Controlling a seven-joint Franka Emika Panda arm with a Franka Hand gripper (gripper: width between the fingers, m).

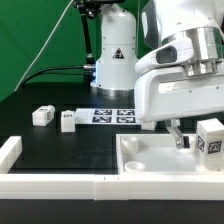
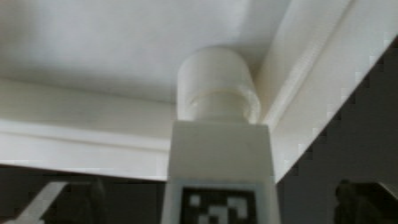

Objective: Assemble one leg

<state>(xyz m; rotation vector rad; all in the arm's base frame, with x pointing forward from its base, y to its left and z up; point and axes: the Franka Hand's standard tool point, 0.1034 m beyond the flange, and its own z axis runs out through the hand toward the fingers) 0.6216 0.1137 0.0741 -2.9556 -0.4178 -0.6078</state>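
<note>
One leg [image 1: 210,137], a chunky white block with a square tag, stands at the corner of the large white tray-like part [image 1: 150,160] at the exterior view's right. In the wrist view the leg [image 2: 222,170] shows its tag, and its round end meets the tray's inner corner [image 2: 107,100]. My gripper [image 1: 205,140] straddles this leg. Its dark fingers [image 2: 54,205] stand apart from the leg's sides with a gap on each side, so it is open. Two more legs [image 1: 43,115] [image 1: 68,120] lie on the black table at the exterior view's left.
The marker board [image 1: 112,115] lies flat behind the tray, before the robot's white base [image 1: 115,60]. A white block [image 1: 10,150] and a long white rail [image 1: 60,185] border the table's near side. Cables run along the back left.
</note>
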